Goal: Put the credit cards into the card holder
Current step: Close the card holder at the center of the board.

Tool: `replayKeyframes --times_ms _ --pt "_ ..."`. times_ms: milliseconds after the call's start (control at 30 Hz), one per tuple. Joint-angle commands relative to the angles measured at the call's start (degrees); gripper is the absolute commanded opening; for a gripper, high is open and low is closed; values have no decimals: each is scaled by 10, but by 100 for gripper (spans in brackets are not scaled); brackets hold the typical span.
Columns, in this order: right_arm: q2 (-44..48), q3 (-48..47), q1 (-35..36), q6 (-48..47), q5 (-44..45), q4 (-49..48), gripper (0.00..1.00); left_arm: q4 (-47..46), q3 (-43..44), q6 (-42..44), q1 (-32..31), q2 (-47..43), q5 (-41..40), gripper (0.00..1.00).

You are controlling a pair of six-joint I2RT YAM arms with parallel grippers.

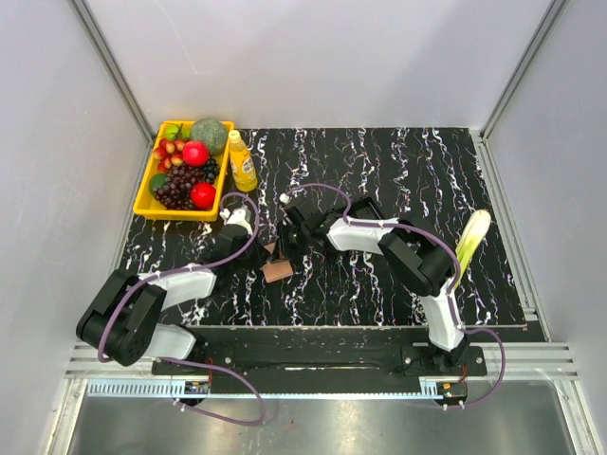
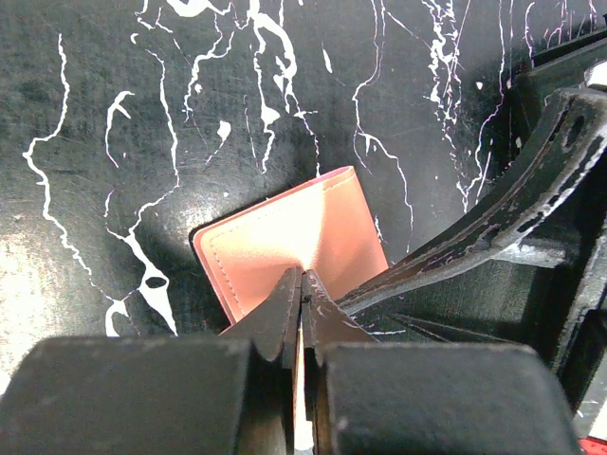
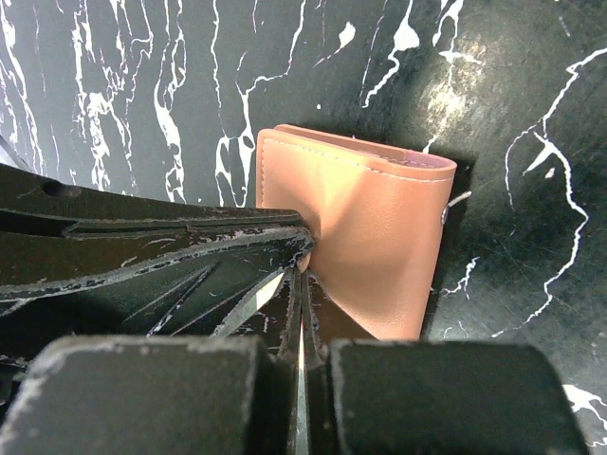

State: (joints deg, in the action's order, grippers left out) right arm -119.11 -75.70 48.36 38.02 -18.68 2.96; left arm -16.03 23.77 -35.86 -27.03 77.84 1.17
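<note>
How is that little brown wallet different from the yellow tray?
The yellow tray is big, bright and full of fruit; the card holder is small and tan. The tray stands at the far left; the card holder is pinched by the left gripper and right gripper. Both sit on the black table.

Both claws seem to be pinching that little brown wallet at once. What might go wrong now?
The left gripper and right gripper both pinch the card holder by a thin edge, so it may slip free if they pull. Their fingers sit very close together and might knock each other.
</note>
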Motion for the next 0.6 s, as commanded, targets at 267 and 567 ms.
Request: replayKeyframes --times_ms 267,567 --pt "-43 -53 16 -39 132 139 0 56 -25 -29 -42 16 -59 0" --pt "-65 -97 43 -63 198 196 11 36 -38 -54 -59 32 -77 0"
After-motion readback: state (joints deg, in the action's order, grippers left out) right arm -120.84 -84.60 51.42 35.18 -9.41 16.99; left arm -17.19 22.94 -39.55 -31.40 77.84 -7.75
